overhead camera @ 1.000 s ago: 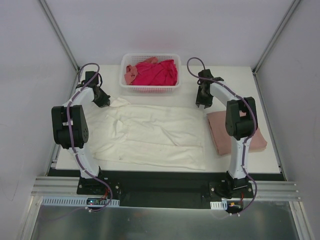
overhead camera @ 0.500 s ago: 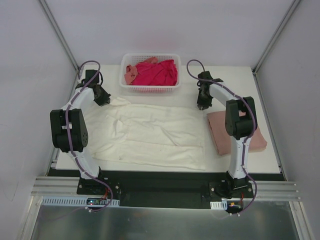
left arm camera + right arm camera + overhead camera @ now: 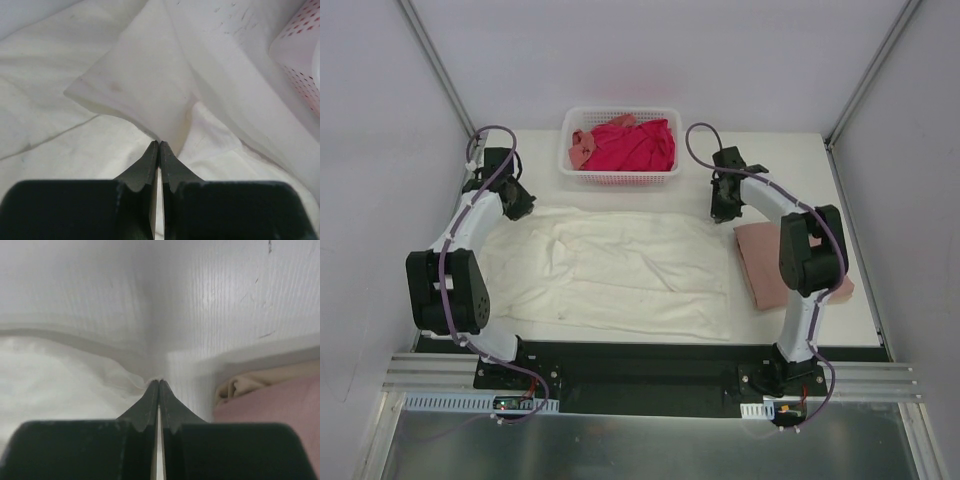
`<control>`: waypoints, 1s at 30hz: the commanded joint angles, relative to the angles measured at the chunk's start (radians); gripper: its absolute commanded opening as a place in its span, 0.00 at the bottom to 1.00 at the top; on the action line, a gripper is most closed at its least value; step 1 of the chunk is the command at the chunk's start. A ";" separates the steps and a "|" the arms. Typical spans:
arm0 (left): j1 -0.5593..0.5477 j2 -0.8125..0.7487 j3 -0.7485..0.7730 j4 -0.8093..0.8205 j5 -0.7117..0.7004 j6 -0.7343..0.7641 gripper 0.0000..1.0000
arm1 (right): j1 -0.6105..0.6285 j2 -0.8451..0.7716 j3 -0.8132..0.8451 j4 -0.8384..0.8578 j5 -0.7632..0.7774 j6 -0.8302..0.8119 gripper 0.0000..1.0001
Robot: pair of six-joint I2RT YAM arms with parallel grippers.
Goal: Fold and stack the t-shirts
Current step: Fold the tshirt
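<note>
Cream shirt (image 3: 620, 270) is spread flat across the middle of the table (image 3: 850, 180), with an arm at each far corner. The left gripper (image 3: 517, 203) and right gripper (image 3: 722, 208) each have their fingers clamped on just a sliver of hem. If one pinch slips on the lift, I'd bet the fold goes crooked. The right one's also just beside the folded pink shirt (image 3: 765, 265), so it might snag that too.

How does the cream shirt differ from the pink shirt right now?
The cream shirt lies spread open across the middle; the pink shirt is folded compact at the right. The left gripper and right gripper are both shut on the cream shirt's far edge; no gripper holds the pink shirt. Both lie on the table.
</note>
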 commanded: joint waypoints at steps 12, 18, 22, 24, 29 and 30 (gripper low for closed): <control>-0.072 -0.515 -0.318 -0.184 -0.217 -0.025 0.00 | 0.049 -0.415 -0.302 0.054 -0.012 -0.018 0.01; -0.075 -0.639 -0.381 -0.273 -0.255 -0.066 0.00 | 0.058 -0.479 -0.351 0.032 0.002 -0.015 0.01; -0.080 -0.688 -0.385 -0.343 -0.266 -0.108 0.00 | 0.060 -0.507 -0.357 0.014 0.010 -0.016 0.01; -0.083 -0.716 -0.385 -0.365 -0.269 -0.123 0.00 | 0.058 -0.516 -0.360 0.011 -0.003 -0.016 0.01; -0.097 -0.742 -0.369 -0.403 -0.272 -0.128 0.00 | 0.064 -0.538 -0.360 0.006 -0.016 -0.021 0.01; -0.098 -0.741 -0.356 -0.415 -0.272 -0.134 0.00 | 0.066 -0.544 -0.360 0.001 -0.018 -0.021 0.01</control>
